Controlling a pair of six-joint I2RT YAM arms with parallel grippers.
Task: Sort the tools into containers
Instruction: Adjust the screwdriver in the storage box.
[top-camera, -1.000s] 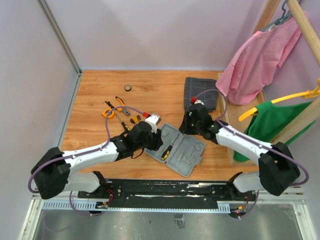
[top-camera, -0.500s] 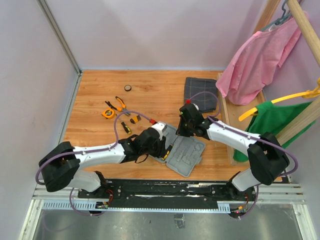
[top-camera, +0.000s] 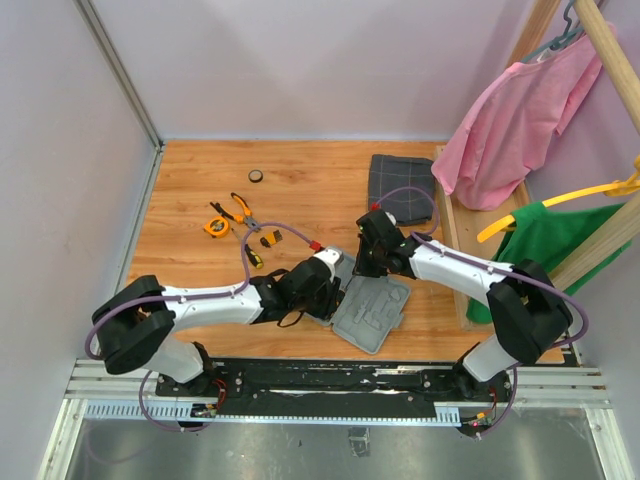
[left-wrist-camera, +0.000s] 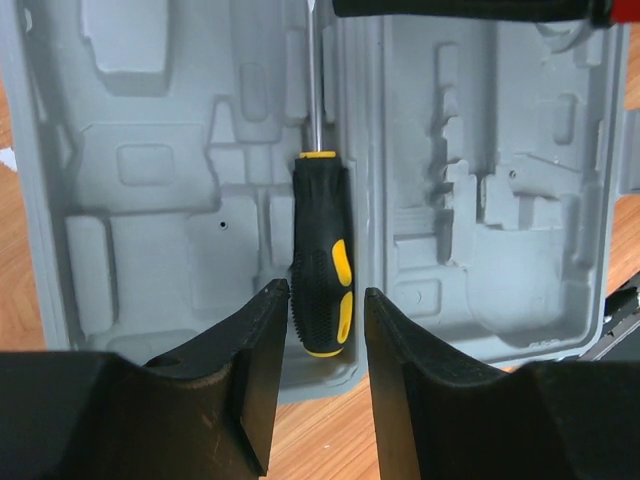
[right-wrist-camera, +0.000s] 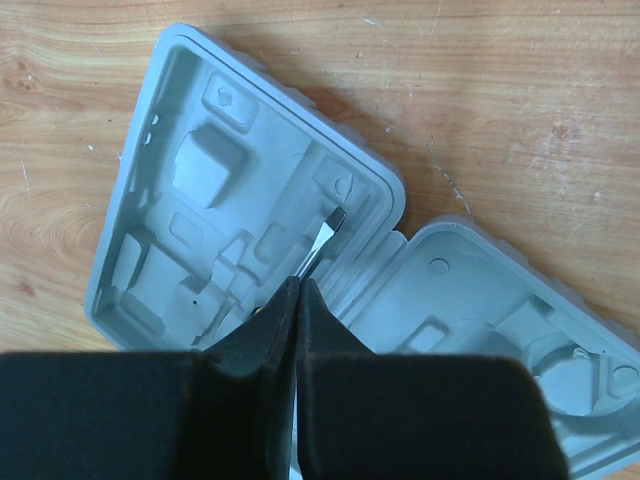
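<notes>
The screwdriver (left-wrist-camera: 320, 255) lay in the case (left-wrist-camera: 150, 240) beside its hinge, axis along the hinge, near the worktop's (top-camera: 300, 190) near edge. The left gripper (left-wrist-camera: 322, 300), jaws apart, straddled the handle. The right gripper (right-wrist-camera: 298, 285), fingers pressed together, sat over the shaft.

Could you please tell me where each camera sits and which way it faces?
Top external: above and behind the bases, looking down on the table; left arm and right arm show.
Left wrist: on the left arm, looking down into the tool case; the left gripper straddles the screwdriver handle.
Right wrist: on the right arm, looking down at the tool case; the shut right gripper hides the shaft, tip showing.
Shared: both wrist views show the tool case and screwdriver.
</notes>
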